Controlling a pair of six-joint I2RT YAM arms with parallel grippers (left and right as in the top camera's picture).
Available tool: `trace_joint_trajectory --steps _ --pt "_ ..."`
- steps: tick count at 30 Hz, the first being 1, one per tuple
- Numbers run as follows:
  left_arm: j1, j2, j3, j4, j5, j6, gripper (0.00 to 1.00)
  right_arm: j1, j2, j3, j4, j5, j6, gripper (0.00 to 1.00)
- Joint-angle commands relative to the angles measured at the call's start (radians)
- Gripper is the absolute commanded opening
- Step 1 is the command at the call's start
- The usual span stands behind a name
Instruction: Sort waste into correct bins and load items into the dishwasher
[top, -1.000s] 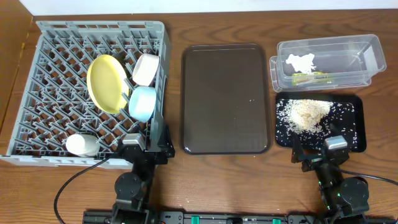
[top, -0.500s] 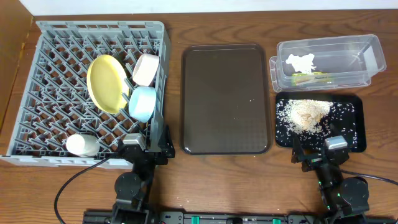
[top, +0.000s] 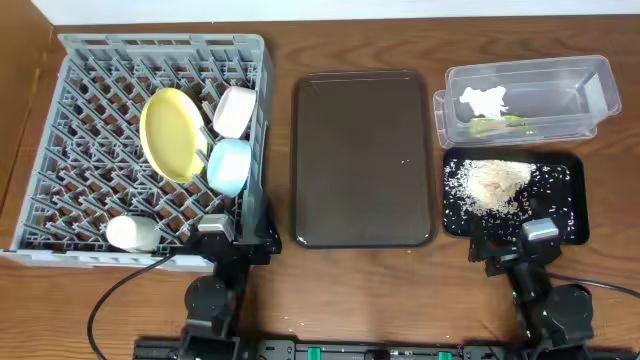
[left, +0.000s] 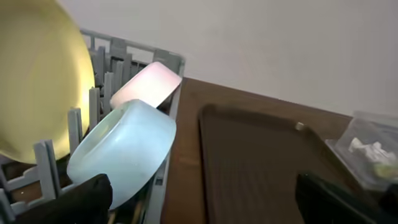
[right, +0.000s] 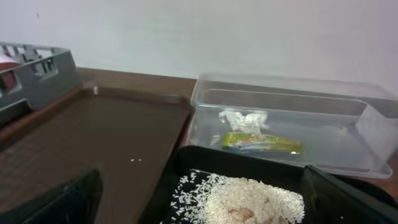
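Note:
The grey dish rack (top: 90, 60) at the left holds the pale yellow plate (top: 172, 133), the white bowl (top: 235, 110) and the light blue bowl (top: 229, 165), all on edge; they also show in the left wrist view: plate (left: 37, 81), white bowl (left: 146, 84), blue bowl (left: 124, 149). The clear tub (top: 590, 85) holds the white paper scrap (top: 484, 99) and the green-and-orange wrapper (top: 497, 124). The black tray (top: 570, 225) holds the rice crumbs (top: 490, 183). My left gripper (left: 205, 208) and right gripper (right: 205, 208) are open and empty, low at the table's front. The sticks do not show clearly.
The dark brown serving tray (top: 362, 160) lies between the rack and the bins, with a few stray crumbs on it. A white rounded object (top: 132, 233) lies near the middle of the rack's front edge. Bare wooden table runs along the front edge.

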Motion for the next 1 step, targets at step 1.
trace_joint_trajectory --steps 1 --pt "0.004 0.002 -0.011 -0.049 -0.019 0.002 0.95 -0.013 0.001 -0.002 -0.004 0.0 -0.011 0.99"
